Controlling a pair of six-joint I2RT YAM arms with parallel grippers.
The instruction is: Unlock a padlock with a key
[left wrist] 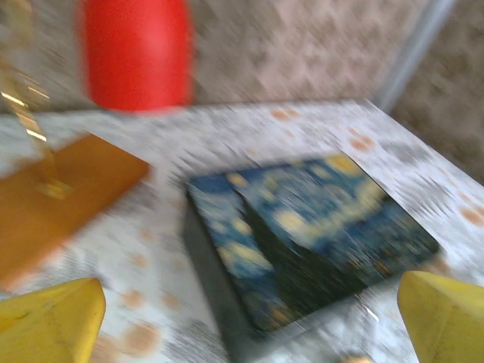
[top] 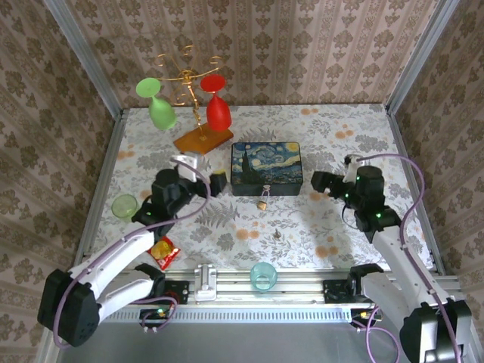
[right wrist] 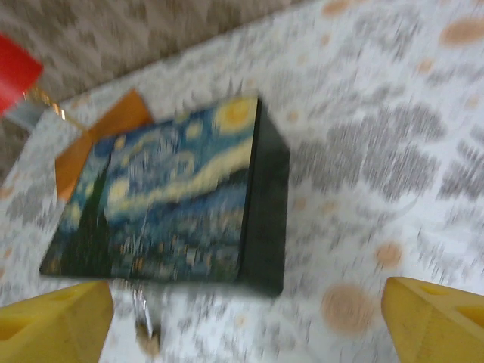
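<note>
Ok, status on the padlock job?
Left gripper, right gripper open, empty, flanking the painted box. Padlock hangs at the box's front. Key lies loose on the table nearer the arms, apart from it. Nothing over either.

Beige-brown damask wallpaper (top: 249, 45) covers the walls along the top, left and right of the frame, meeting at grey metal corner posts (top: 85, 57). The table (top: 355, 125) wears a pale floral-patterned cover under soft, even light.

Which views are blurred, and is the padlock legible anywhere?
Top external: sharp, evenly lit, padlock crisp at the front of the painted box. Left wrist: heavy motion smear, box edges streaked. Right wrist: milder blur, padlock just a dull blob below the box.
</note>
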